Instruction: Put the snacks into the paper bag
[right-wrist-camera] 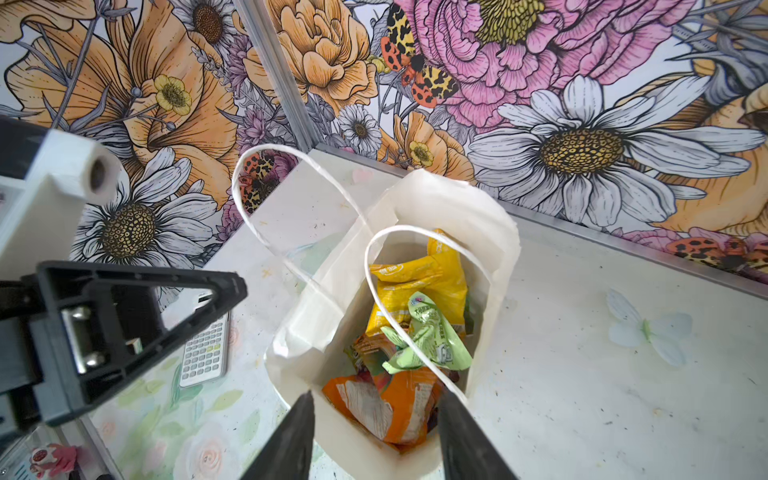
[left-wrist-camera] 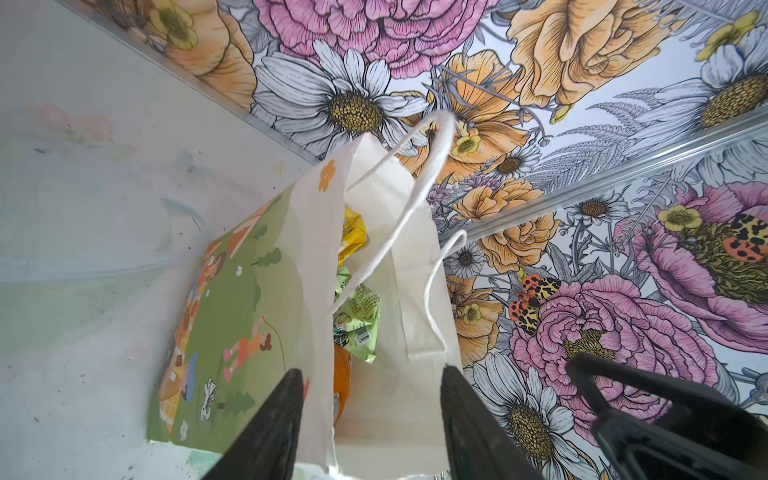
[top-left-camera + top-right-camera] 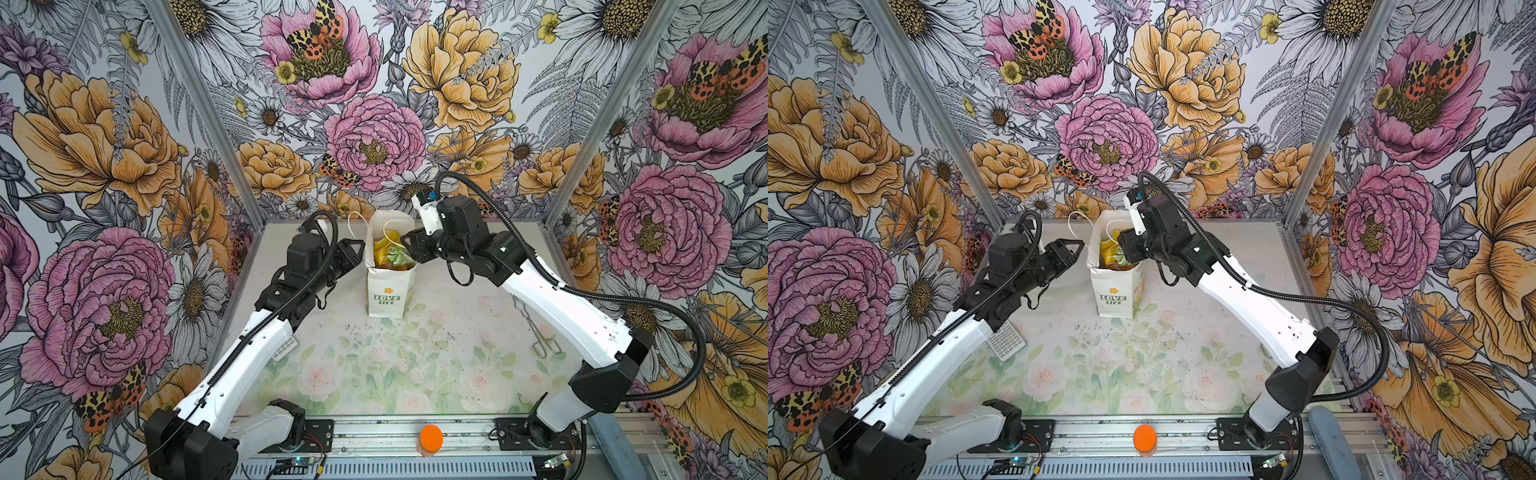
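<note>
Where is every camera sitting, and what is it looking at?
Both top views: high over the front edge, looking down at the table and paper bag; both arms show, with the left gripper and right gripper at the bag.
Left wrist: beside the bag, looking along its side; its open fingers show.
Right wrist: above the bag's mouth, looking in at the snacks; its open fingers show, plus the left gripper.
Shared: both wrist views see snacks inside the bag.
</note>
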